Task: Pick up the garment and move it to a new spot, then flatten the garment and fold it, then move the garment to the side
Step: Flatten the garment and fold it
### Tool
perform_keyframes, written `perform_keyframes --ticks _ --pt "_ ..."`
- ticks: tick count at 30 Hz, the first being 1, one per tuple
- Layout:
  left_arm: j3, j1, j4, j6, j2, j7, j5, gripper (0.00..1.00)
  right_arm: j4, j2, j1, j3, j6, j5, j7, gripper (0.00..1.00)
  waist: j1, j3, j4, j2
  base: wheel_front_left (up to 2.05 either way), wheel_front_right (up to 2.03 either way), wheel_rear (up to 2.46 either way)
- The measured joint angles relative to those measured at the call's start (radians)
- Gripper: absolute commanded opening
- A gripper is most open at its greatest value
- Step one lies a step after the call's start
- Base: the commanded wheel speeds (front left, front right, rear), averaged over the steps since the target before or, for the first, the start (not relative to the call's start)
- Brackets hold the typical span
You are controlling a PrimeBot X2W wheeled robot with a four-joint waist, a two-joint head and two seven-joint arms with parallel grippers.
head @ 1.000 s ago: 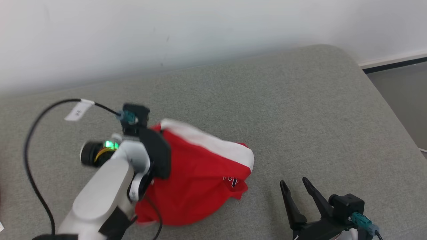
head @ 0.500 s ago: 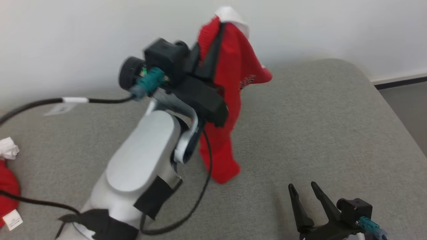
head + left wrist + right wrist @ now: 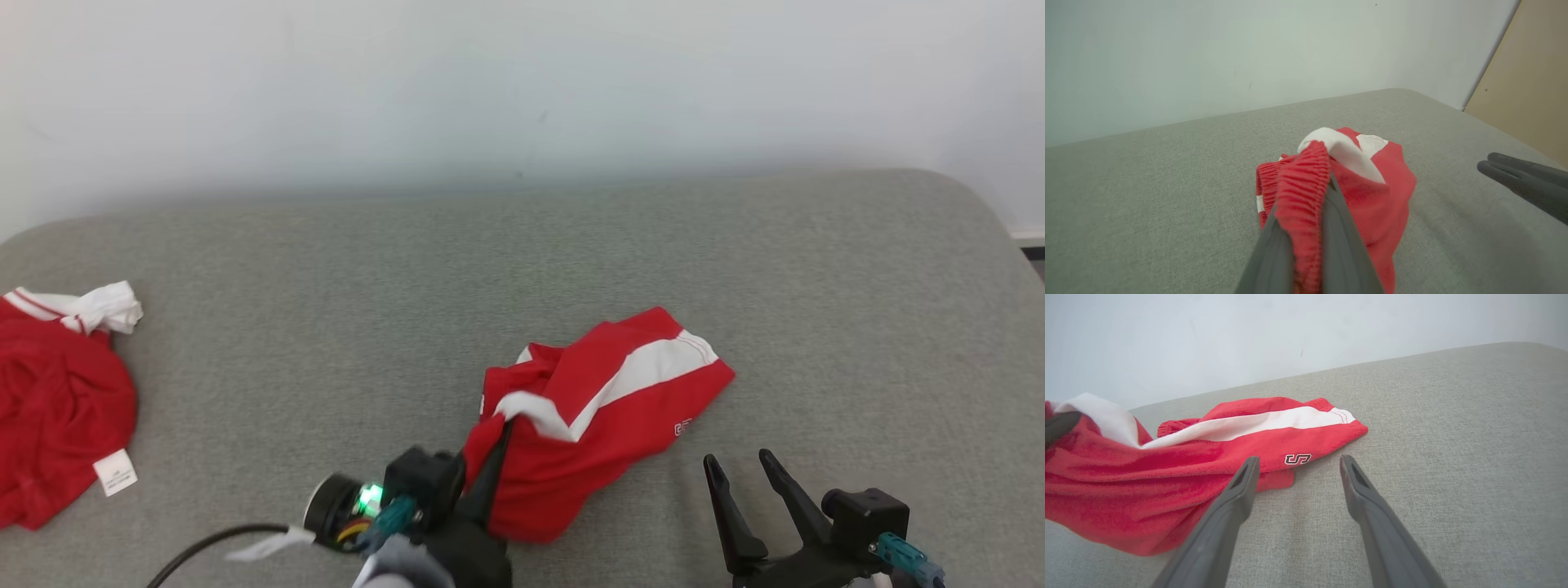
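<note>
Near the middle of the grey fabric-covered counter point(image 3: 326, 310), one red garment point(image 3: 588, 441) with a broad white stripe is laid in a crumpled heap. Its far-right corner is spread flat on the counter, while its near-left end is bunched and raised. That bunched end, a ribbed red band, is pinched by the left pincer point(image 3: 500, 437), whose two dark fingers are pressed together on the cloth. One small logo is seen close to the garment's right edge.

To the right of the garment, at the near side, the right pincer point(image 3: 737, 459) is found. Its two fingers are spread wide and nothing is held between them. The tips are placed near the garment's right edge but apart from it.

At the far left, well apart from the first, a second red garment point(image 3: 57, 425) with white trim is heaped on the counter, and one white label point(image 3: 114, 472) is shown at its near edge. Behind the counter one pale wall point(image 3: 490, 82) is seen.
</note>
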Motion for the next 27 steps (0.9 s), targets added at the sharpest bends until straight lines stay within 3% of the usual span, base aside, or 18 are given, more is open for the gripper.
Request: perform_keyframes --ticks 2,3,4,8,14,19,27 --pt "0.004 0.046 -0.007 0.005 0.014 -0.02 -0.007 0.0 -0.002 -0.004 -0.001 -0.002 0.0 -0.001 0.003 1.0 0.0 0.0 0.017 0.0 0.0 0.0 0.0" --pt "0.002 0.065 -0.01 0.013 0.02 -0.022 -0.007 0.38 -0.003 -0.005 -0.001 -0.003 0.0 -0.001 0.004 1.0 0.0 0.0 0.026 0.0 0.0 0.0 0.0" --pt "0.002 0.084 -0.013 0.018 0.026 -0.027 -0.008 1.0 -0.005 -0.006 0.0 -0.003 0.0 -0.001 0.005 1.0 0.0 0.0 0.033 0.0 0.0 0.0 0.0" --pt "-0.004 0.17 -0.023 0.032 0.049 -0.02 -0.032 1.0 -0.017 -0.006 0.001 -0.002 0.0 -0.001 0.014 1.0 0.0 -0.01 0.058 0.0 0.0 0.0 0.0" --pt "-0.014 0.259 -0.11 -0.005 0.104 0.035 -0.082 1.0 -0.03 -0.015 0.009 -0.014 0.0 -0.003 0.022 1.0 0.0 -0.023 0.069 0.0 0.0 0.0 0.0" --pt "0.079 0.291 -0.232 -0.005 0.127 0.06 -0.206 1.0 -0.046 -0.024 0.013 -0.031 0.0 -0.01 0.03 1.0 0.0 -0.03 0.072 0.0 0.0 0.0 0.0" --pt "0.135 0.264 -0.252 -0.001 0.152 0.296 -0.4 1.0 -0.059 -0.022 0.025 -0.021 0.0 -0.018 0.04 1.0 0.0 -0.039 0.069 0.0 0.0 0.0 0.0"
